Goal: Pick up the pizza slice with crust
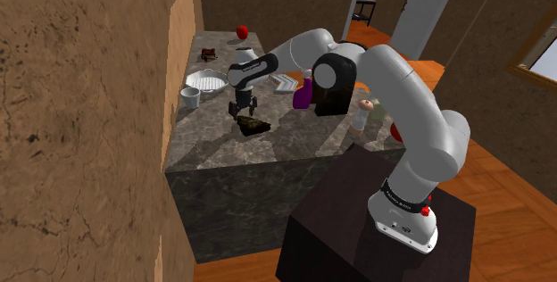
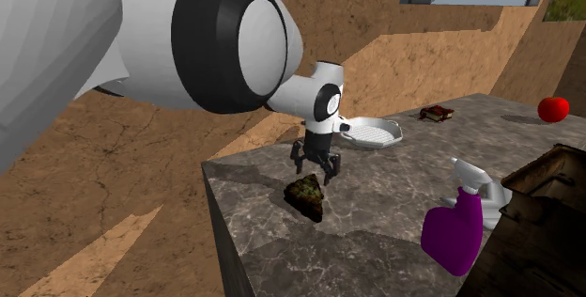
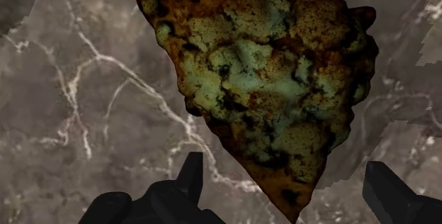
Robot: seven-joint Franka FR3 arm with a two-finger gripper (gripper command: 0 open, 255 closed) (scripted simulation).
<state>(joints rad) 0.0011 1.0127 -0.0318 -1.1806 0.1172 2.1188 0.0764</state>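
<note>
Gripper [image 2: 316, 164], fingers spread, just above pizza slice [image 2: 307, 195]: triangular, charred brown, yellow-green. Bare counter [image 2: 376, 196] around slice; edge near.

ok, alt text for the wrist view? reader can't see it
A triangular, browned pizza slice lies flat on a grey marbled counter, seen from close above. Its pointed tip sits between the two black fingers of the open gripper, which stand apart and do not touch it.

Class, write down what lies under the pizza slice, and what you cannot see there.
The pizza slice lies on the grey veined marble countertop. The marble directly beneath it is covered, so it cannot be checked.
</note>
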